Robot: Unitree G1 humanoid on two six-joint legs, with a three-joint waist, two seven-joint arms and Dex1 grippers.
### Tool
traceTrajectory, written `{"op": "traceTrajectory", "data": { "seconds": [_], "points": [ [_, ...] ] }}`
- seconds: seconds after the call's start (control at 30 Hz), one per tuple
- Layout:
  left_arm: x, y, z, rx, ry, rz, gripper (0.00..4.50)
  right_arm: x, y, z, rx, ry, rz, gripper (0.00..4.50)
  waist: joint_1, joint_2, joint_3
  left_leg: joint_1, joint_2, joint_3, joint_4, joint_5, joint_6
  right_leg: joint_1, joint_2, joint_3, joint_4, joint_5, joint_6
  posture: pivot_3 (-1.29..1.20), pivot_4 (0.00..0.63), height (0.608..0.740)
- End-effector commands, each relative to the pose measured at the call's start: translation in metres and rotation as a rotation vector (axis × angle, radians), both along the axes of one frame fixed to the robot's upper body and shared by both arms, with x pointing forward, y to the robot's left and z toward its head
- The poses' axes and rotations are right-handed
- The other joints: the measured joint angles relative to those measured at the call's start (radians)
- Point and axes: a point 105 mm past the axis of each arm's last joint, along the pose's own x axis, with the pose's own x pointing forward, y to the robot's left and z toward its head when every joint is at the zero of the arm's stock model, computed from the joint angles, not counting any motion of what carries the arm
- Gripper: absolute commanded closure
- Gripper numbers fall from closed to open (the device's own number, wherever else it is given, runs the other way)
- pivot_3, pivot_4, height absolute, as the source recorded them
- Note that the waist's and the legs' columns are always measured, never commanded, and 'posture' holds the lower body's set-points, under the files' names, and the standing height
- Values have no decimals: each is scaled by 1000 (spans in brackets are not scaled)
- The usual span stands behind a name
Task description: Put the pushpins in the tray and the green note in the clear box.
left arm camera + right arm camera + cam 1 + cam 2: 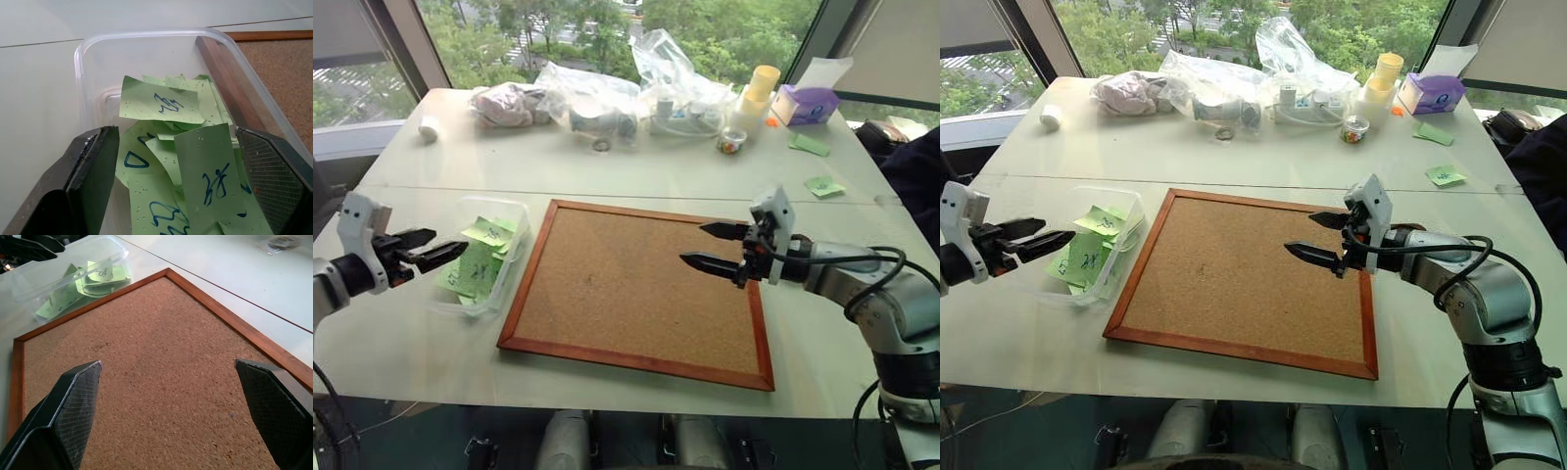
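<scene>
On the white table [607, 162], a wood-framed cork board [636, 291] lies in the middle. Left of the board, touching its frame, sits the clear box [512, 211] holding several green notes [475, 262]. Over the board's right part hangs the right gripper [707, 246], jaws wide, holding nothing. Left of the box, the left gripper [438, 247] points at the notes, jaws wide and empty.
</scene>
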Motion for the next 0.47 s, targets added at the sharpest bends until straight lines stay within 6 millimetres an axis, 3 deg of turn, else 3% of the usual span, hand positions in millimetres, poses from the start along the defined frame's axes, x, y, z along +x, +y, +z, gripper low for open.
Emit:
{"op": "traceTrajectory", "data": {
  "seconds": [0.03, 0.17, 0.3, 0.47],
  "points": [
    [5, -20, 33, 64, -108, -111, 31, -6, -12, 10, -10, -44, -38, 0, 0, 0, 0, 0, 0, 0, 0, 0, 0, 0, 0, 0, 0, 0, 0, 0, 150, 740],
    [7, -72, 54, 39, -174, -313, 31, -22, -27, 5, -62, -22, -68, 0, -2, 0, 0, 0, 0, 0, 0, 0, 0, 0, 0, 0, 0, 0, 0, 0, 150, 740],
    [4, -121, 54, 82, -194, -508, 31, -33, -38, 5, -122, -26, -106, 0, -2, 0, 0, 0, -1, 0, 0, 0, 0, 1, 0, 0, 0, 0, 0, 0, 150, 740],
    [-8, -160, 25, 90, -116, -680, 31, -40, -38, 10, -129, -34, -116, 0, -8, 0, 0, 1, -1, 1, 0, 0, 0, 1, 1, 0, 1, 0, 0, 0, 150, 740]
  ]
}}
